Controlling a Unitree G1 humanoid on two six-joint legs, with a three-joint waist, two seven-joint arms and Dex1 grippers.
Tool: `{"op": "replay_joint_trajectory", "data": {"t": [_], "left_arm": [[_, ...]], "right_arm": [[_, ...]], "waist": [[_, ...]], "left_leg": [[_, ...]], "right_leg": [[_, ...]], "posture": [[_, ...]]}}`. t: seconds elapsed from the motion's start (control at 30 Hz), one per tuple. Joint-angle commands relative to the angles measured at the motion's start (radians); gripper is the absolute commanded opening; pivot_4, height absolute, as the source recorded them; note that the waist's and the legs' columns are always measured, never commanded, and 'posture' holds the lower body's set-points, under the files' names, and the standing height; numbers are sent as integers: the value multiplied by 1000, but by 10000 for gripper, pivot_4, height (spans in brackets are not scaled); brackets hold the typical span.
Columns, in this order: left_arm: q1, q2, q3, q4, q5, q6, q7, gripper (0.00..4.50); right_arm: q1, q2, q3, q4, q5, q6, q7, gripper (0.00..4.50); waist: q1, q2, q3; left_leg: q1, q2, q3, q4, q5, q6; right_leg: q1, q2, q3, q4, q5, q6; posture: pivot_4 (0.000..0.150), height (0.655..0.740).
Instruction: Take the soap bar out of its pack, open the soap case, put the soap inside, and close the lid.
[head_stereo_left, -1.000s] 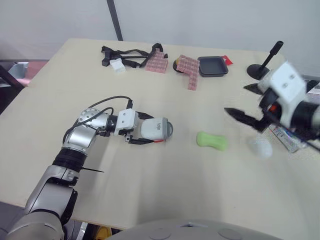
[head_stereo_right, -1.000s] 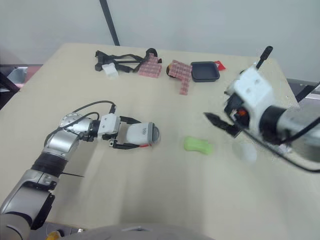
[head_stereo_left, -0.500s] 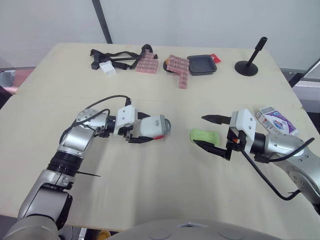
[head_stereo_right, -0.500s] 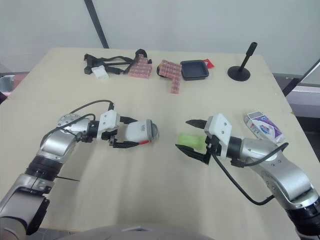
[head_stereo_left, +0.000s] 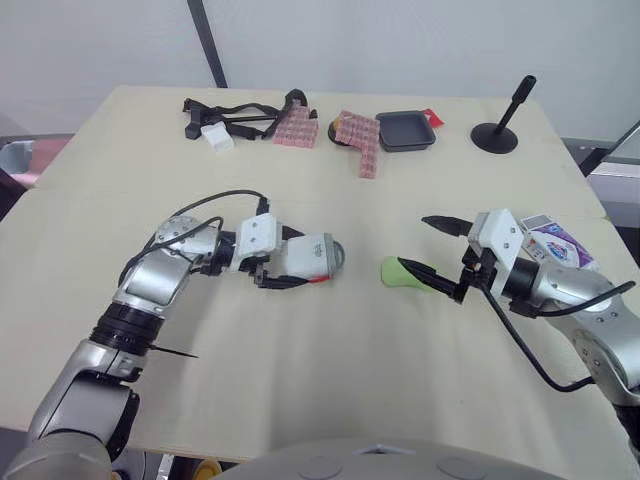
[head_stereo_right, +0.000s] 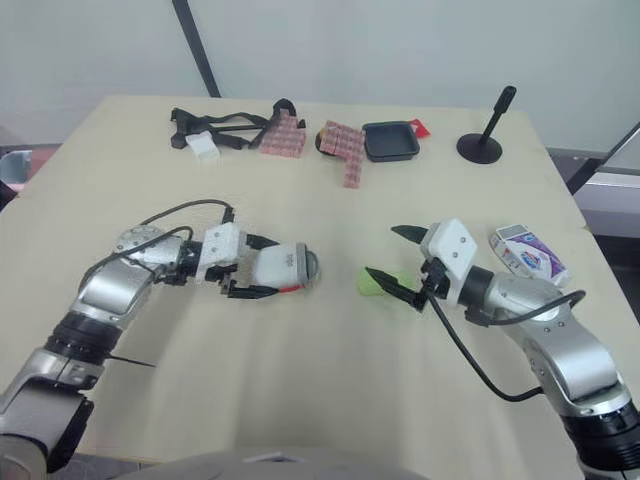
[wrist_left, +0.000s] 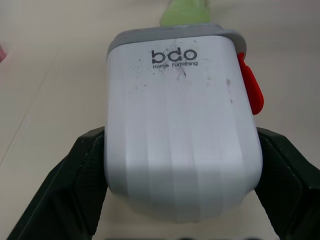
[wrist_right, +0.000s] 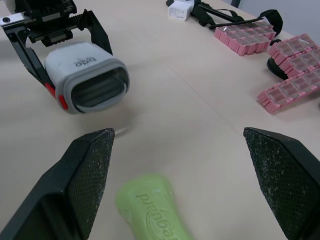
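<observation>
Step in hand, I'd judge: right arm picking up the soap bar. The bar is bare and green, flat on the tabletop, between the soap case and the right end effector. Pack lies beside the right forearm, well apart from the bar.

Right end effector is released, fingers spread wide. One finger is over the near end of the bar, the other is up and off to the side. Nothing clamped.

To do it well: drop lower, centre both fingers across the bar's narrow waist, close gently. It looks slick and rounded, so it could squirt out.

Left end effector is clenched on the soap case, one finger on each side. The case lies on its side with its grey end facing the bar and a red latch on its flank. Lid looks shut, can't be sure.

Pose: both forearms low over the tabletop, reaching inward, end effectors pointing at each other. Left elbow bent, wrist level.
</observation>
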Motion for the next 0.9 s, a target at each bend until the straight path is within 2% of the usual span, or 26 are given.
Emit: {"op": "replay_joint_trajectory", "data": {"t": [0.03,0.43,0.73,0.9], "left_arm": [[-54,-1,-42,31,71,-16,11,35205],[-221,-45,-137,81,156,4,-27,35205],[-251,-49,-154,38,165,54,-67,35205],[-269,0,-148,26,182,54,-91,35205]], "right_arm": [[-18,8,-4,-20,-44,6,-19,44375],[-25,33,33,-32,-94,16,6,44375],[-34,58,54,-14,-140,17,11,44375],[-42,74,66,-11,-157,19,11,44375]], "waist": [[-1,0,0],[2,0,0],[2,0,0],[-1,0,0]], "left_leg": [[0,0,0,0,0,0],[0,0,0,-2,0,0],[0,-1,2,-4,0,-1],[0,0,1,-4,1,-1]], "right_leg": [[0,0,0,0,0,0],[1,0,0,0,0,0],[2,0,2,-2,0,0],[2,0,2,-1,0,0]], "posture": [[1500,7400],[1500,7400],[1500,7400],[1500,7400]]}}
